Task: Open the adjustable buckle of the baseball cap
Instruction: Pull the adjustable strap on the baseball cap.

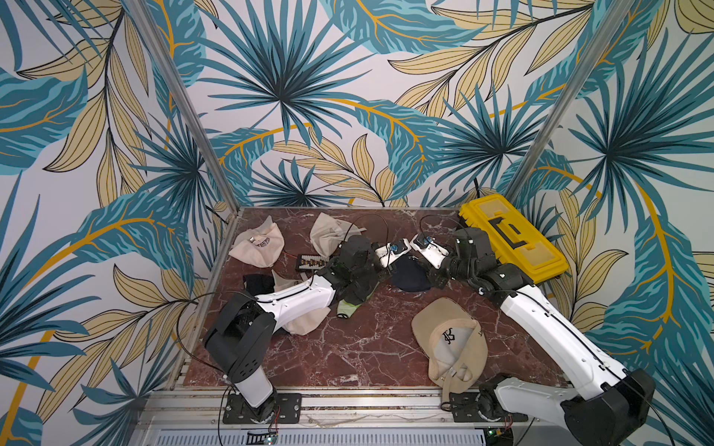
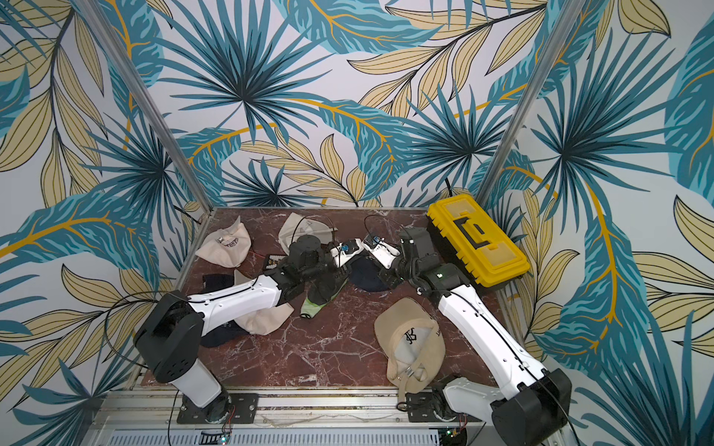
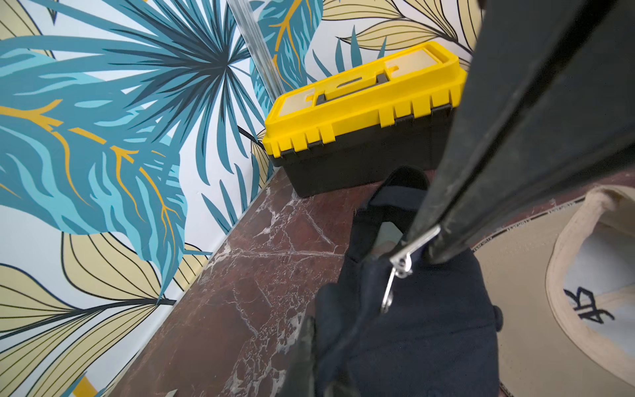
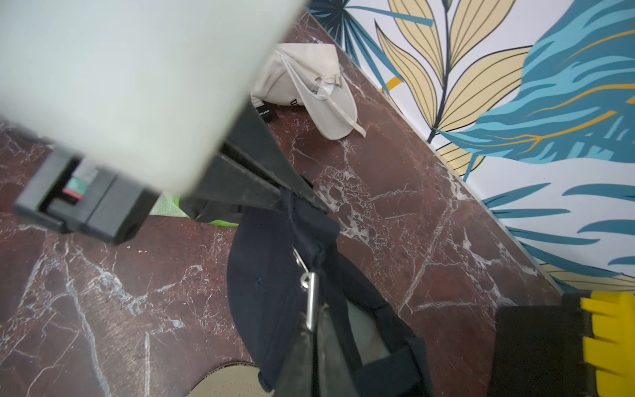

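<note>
- Tan cap (image 1: 432, 320) lies upside down at the near right of the red marble table (image 1: 347, 347), its strap toward the front rail.
- A little farther in on the left, a cream cap (image 1: 305, 324) lies under the left arm's white link, with a green-lined cap (image 1: 349, 309) just beside it.
- At mid-table, in both top views, the navy baseball cap (image 1: 411, 276) sits between the two grippers, which meet above it tip to tip.
- The left gripper (image 4: 285, 198) has its jaws pressed together, pinching navy fabric at the cap's rear edge.
- The right gripper (image 4: 314, 323) is likewise closed tight, clamped on the flat metal flap of the silver buckle (image 4: 311, 295), which hangs on the strap between the two grips.
- Whether the cap's crown rests on the marble I cannot tell.
- Beyond, a small black bead frame (image 1: 309, 263) lies left of the left wrist.
- Two pale caps (image 1: 259, 245) (image 1: 326, 233) lie near the back wall.
- A yellow-lidded toolbox (image 1: 510, 235) fills the far right corner.
</note>
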